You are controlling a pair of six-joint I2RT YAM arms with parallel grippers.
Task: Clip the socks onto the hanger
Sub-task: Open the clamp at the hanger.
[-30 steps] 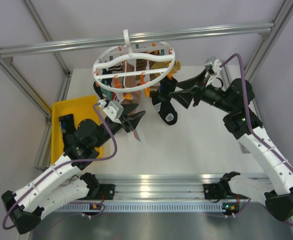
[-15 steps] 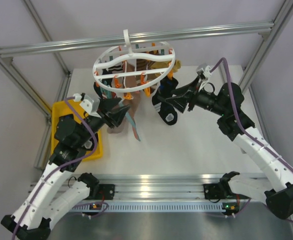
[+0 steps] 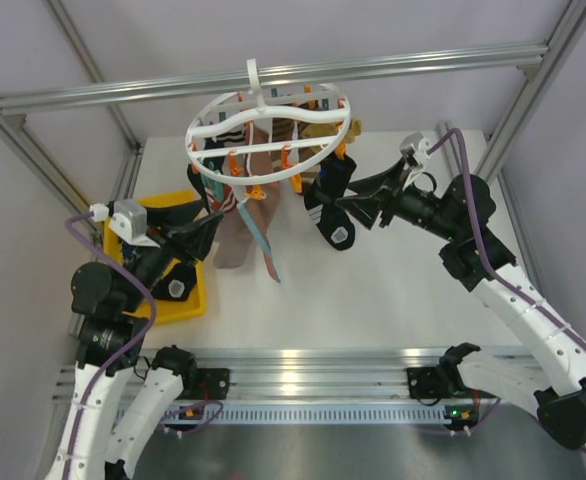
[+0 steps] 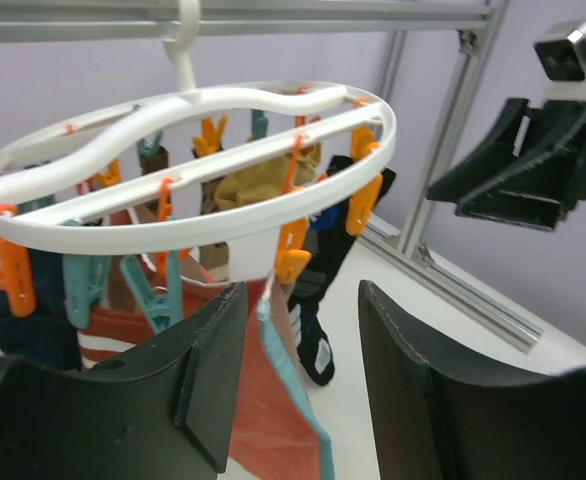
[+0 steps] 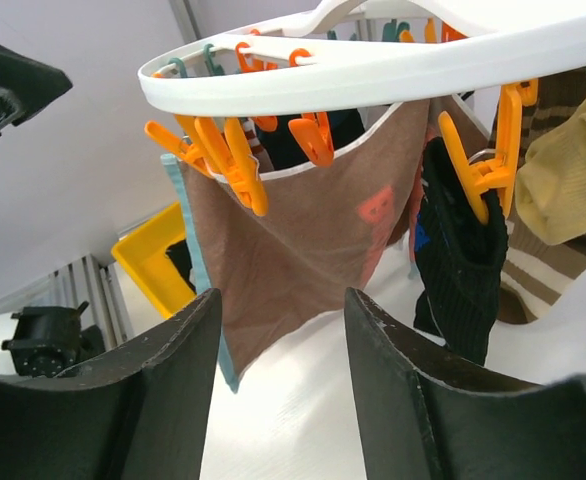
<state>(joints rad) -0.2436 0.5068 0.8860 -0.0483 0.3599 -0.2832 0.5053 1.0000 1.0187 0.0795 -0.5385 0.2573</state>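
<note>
The white round hanger (image 3: 269, 125) hangs from the top rail by its hook, with orange and teal clips on its rings (image 4: 223, 110). A brown sock with light-blue edging (image 3: 243, 225) (image 4: 263, 400) (image 5: 313, 230) is clipped on it. A black sock with a white patch (image 3: 331, 215) (image 4: 318, 340) (image 5: 463, 260) and a brown-and-cream striped sock (image 5: 543, 270) are clipped on it too. My left gripper (image 3: 211, 228) (image 4: 301, 295) stands open and empty, left of the brown sock. On the right, beside the black sock, my right gripper (image 3: 345, 203) (image 5: 281, 300) is open and holds nothing.
A yellow tray (image 3: 168, 200) (image 5: 158, 255) sits at the table's left edge under my left arm, with something dark in it. Aluminium frame posts rise at the back corners and a rail crosses overhead. A mustard-yellow sock (image 5: 573, 170) hangs behind the striped one.
My left arm has drawn back to the left, away from the brown sock, to over the tray. My right gripper moved down slightly beside the black sock.
</note>
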